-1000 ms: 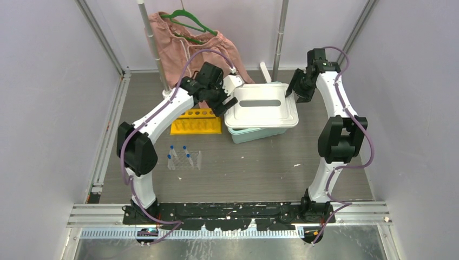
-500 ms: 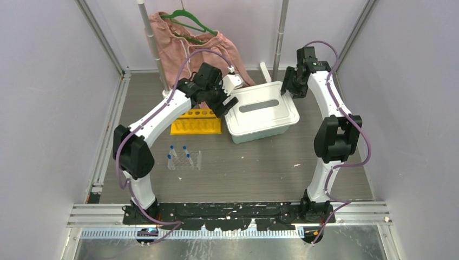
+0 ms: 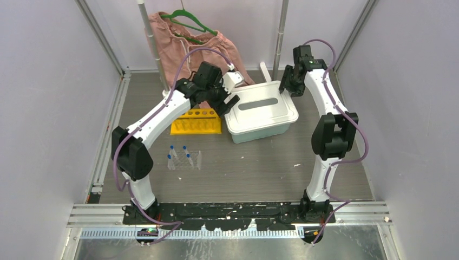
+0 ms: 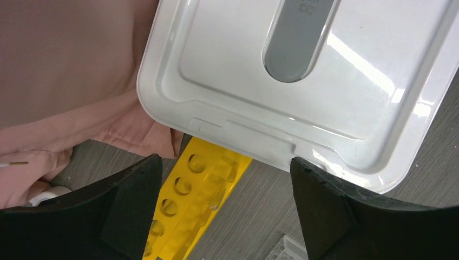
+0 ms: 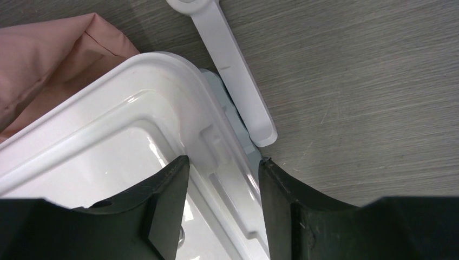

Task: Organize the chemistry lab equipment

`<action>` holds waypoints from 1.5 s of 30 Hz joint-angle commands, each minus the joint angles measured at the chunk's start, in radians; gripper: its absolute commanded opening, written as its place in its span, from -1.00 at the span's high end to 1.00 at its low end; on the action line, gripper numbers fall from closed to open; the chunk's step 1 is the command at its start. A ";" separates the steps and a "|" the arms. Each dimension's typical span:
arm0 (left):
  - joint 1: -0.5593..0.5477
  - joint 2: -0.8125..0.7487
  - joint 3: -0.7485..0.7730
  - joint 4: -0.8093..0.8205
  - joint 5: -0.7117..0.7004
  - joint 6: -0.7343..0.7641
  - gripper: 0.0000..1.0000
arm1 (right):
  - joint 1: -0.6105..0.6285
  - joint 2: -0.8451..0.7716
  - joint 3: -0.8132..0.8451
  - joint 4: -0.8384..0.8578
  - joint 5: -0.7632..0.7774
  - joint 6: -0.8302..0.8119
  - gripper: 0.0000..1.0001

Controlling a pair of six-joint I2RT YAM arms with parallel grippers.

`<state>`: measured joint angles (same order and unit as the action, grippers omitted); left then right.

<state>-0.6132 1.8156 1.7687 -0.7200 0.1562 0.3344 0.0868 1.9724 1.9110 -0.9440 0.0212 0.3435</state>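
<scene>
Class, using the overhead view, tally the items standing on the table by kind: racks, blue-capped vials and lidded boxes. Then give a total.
Racks: 2, the yellow rack and the clear rack
Blue-capped vials: 4
Lidded boxes: 1, the white-lidded box
Total: 7

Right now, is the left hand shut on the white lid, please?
No, the left hand is wide open, with the edge of the white lid and the yellow rack showing between its fingers.
</scene>
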 commanded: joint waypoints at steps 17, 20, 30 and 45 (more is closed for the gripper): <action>-0.002 0.015 -0.054 0.109 -0.079 0.012 -0.80 | 0.030 -0.028 -0.021 -0.004 0.092 0.034 -0.12; -0.003 0.044 -0.058 0.114 -0.099 0.023 -0.80 | 0.029 -0.055 -0.074 0.015 0.098 0.036 -0.12; -0.003 0.049 -0.083 0.141 -0.149 0.036 -0.81 | 0.027 -0.072 -0.112 0.039 0.152 0.048 -0.35; 0.115 -0.293 0.034 -0.168 -0.214 -0.047 -0.99 | 0.007 -0.500 -0.265 0.184 0.228 0.085 -1.00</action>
<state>-0.5697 1.7435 1.8050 -0.7773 -0.0456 0.3382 0.1013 1.6840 1.7710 -0.8528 0.1841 0.4179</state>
